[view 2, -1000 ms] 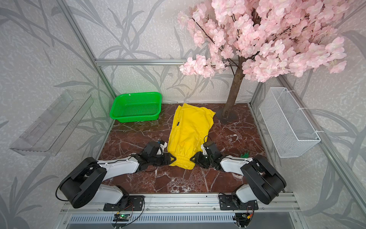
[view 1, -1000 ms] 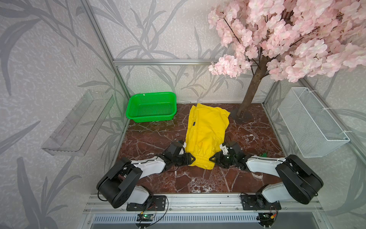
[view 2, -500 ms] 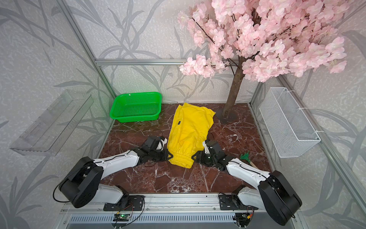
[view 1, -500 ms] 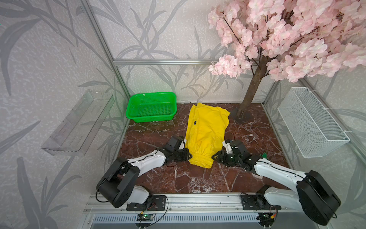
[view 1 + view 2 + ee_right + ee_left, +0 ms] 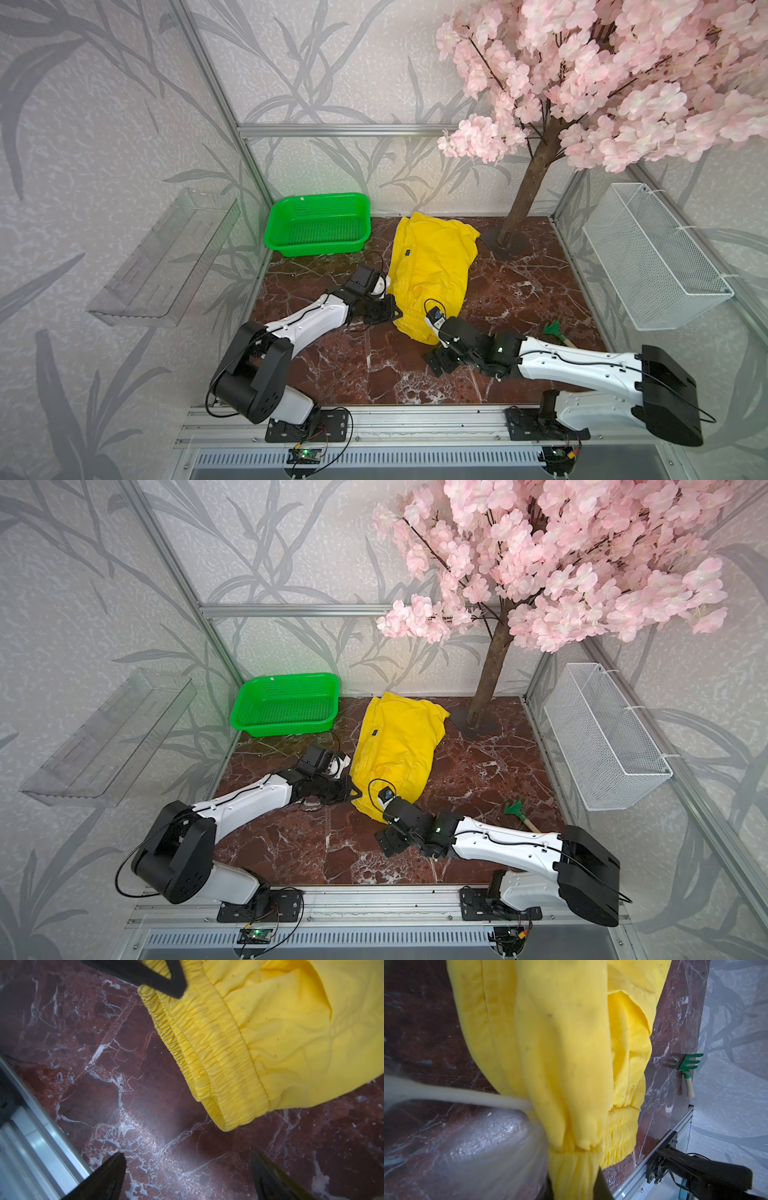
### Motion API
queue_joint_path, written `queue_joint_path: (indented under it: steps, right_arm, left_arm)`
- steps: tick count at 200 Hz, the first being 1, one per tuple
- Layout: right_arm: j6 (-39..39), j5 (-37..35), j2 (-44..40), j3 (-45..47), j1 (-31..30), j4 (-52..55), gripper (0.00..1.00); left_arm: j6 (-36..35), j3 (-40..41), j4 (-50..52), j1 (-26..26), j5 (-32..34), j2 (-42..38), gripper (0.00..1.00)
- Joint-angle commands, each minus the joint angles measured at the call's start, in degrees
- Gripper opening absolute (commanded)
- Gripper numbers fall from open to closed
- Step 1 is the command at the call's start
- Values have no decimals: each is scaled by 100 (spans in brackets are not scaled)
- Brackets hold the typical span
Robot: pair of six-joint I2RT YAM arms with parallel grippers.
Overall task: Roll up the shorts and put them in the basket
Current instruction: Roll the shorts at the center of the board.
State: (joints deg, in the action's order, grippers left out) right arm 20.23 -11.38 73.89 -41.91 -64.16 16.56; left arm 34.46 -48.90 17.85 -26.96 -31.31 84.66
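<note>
In the lower middle of a top view, just off the near end of the cloth, the right gripper (image 5: 438,363) is held low over the marble table (image 5: 365,370). Its jaws are spread wide with nothing between them, and they are aimed at the free corner of the waistband (image 5: 218,1053), apparently so that this corner can be taken next. A little further up and to the left, the left gripper (image 5: 390,312) is clamped on the opposite corner of the same gathered band. The fabric is seen bunched between its fingers in the left wrist view, probably so that the near edge can be lifted and turned over.

The shorts (image 5: 432,262) are laid in the centre of the frame as a narrow strip, folded lengthwise, waistband nearest the arms and leg ends towards the back wall. This layout suits a roll driven away from the arms, and with only one corner gripped no roll has been formed yet.

Well apart at the right, a small green rake (image 5: 555,330) is left lying. In the upper left the green basket (image 5: 318,199) is set, just beside the far end of the shorts.
</note>
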Motion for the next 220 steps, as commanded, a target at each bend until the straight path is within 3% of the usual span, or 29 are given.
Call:
queue_joint_path:
  steps: [1,102,149,164,201,220]
  right_arm:
    - [-823,-831,315,-284,-59,-274,99]
    - [-1244,-1940,1966,-748,-270,-1120,99]
    - [-1052,-3204,2768,-994,-589,-1293,98]
    - [-1034,-3487,2870,-1079,-607,-1234,91]
    - [-1196,-3518,2405,-864,-609,-997,56]
    - [-1324,-3243,2115,-823,-592,-654,25]
  left_arm:
    - [-98,-196,193,74,-346,3,0]
    - [840,-99,-575,452,-1287,-106,0]
    - [1168,-37,-863,507,-1570,-141,0]
    - [1098,-32,-789,529,-1556,-150,0]
    - [562,-11,-236,754,-1398,-229,0]
    - [318,59,3,876,-1320,-267,0]
